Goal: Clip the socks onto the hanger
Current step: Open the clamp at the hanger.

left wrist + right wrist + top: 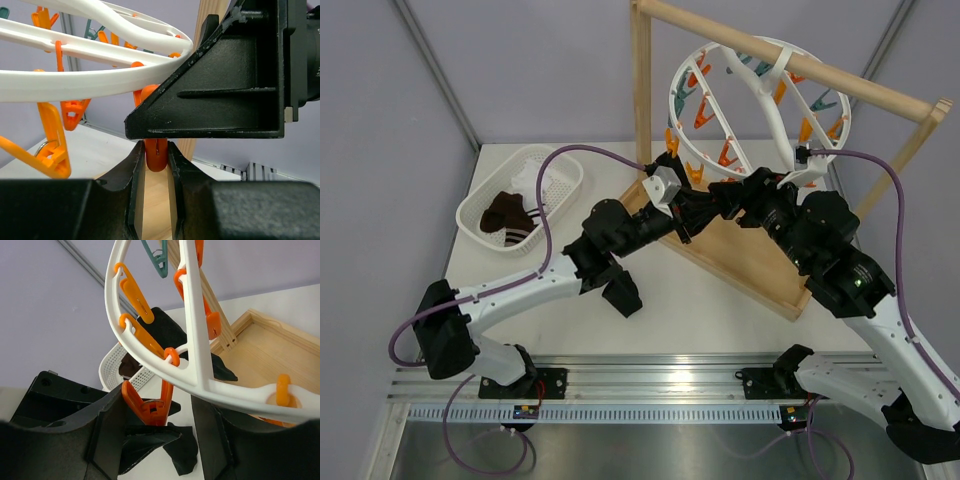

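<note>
The left fingers (pixel 120 182) are clenched on the lower end of an orange clip (pixel 157 154) that hangs from the rim of the hanger (pixel 75 86). The pads press it from both sides. One black finger of the other arm crosses just above them.

The right fingers (pixel 102 440) stand well apart and grip nothing. An orange clip dangles in the gap between them, under the hanger's white ring. Whether it brushes the nearer finger cannot be told.

At the left of the counter (pixel 720 320) sits a white mesh basket (pixel 465 218). It holds the socks (pixel 505 210): a dark brown one lies on top, with white and striped fabric beside it.

To the right, the hanger is hooked over the top bar of a wooden frame (pixel 800 62), tilted. Both arms meet at its lower edge, above the frame's shallow wooden base.
</note>
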Available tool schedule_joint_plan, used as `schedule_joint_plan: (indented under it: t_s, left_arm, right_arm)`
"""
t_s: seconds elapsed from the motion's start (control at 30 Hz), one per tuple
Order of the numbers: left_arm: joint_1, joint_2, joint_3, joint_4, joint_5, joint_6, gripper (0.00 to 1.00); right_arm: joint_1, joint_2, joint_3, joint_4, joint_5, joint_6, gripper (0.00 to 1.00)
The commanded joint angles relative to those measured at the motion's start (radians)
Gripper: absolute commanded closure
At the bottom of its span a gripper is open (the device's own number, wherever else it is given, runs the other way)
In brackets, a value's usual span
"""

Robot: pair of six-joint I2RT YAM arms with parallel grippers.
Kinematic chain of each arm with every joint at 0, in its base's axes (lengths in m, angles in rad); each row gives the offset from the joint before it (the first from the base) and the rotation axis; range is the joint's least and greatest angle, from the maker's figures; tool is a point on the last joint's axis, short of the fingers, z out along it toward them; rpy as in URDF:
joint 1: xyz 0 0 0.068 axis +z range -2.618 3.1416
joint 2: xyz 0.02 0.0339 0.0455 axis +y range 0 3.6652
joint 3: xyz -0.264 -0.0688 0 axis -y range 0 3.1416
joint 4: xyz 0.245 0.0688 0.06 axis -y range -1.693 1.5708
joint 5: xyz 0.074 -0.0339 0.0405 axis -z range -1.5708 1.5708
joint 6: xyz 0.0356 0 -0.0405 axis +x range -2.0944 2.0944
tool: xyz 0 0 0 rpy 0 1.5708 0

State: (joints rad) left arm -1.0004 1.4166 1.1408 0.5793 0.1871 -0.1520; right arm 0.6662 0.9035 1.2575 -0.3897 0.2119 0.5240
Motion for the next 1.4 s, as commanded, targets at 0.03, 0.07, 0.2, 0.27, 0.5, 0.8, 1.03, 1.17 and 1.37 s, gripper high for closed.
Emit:
schedule_joint_plan:
  t_s: [0.03, 0.07, 0.2, 0.27, 0.5, 0.8, 1.03, 1.17, 1.37]
  left_arm:
    - [-0.029, 0.019, 0.019, -0.009, 0.160, -0.034, 0.89]
    - [-0.029, 0.022, 0.019, -0.009, 0.160, -0.035, 0.89]
    - [-0.027, 0.030, 0.014, 0.002, 0.164, -0.043, 0.89]
    - [-0.027, 0.031, 0.011, 0.010, 0.163, -0.050, 0.89]
    - [-0.027, 0.031, 0.005, 0.017, 0.170, -0.058, 0.90]
    - [-0.024, 0.028, -0.010, 0.019, 0.163, -0.057, 0.90]
    - [-0.023, 0.035, -0.016, 0.014, 0.164, -0.060, 0.91]
    - [-0.023, 0.030, -0.023, -0.007, 0.146, -0.052, 0.90]
    - [-0.023, 0.012, -0.021, -0.059, 0.127, -0.037, 0.74]
  right_arm:
    - [-0.013, -0.005, 0.006, 0.167, 0.089, 0.011, 0.41]
    - [-0.011, -0.009, 0.006, 0.169, 0.090, 0.010, 0.41]
    - [-0.011, -0.032, -0.021, 0.206, 0.113, 0.034, 0.42]
    - [-0.011, -0.046, -0.039, 0.227, 0.127, 0.041, 0.43]
    - [-0.011, -0.052, -0.056, 0.249, 0.133, 0.053, 0.46]
    - [-0.011, -0.063, -0.067, 0.261, 0.144, 0.051, 0.49]
    - [-0.011, -0.061, -0.056, 0.238, 0.155, 0.045, 0.55]
    - [-0.011, -0.060, -0.052, 0.218, 0.164, 0.045, 0.66]
    - [-0.011, -0.069, -0.053, 0.175, 0.190, 0.045, 0.83]
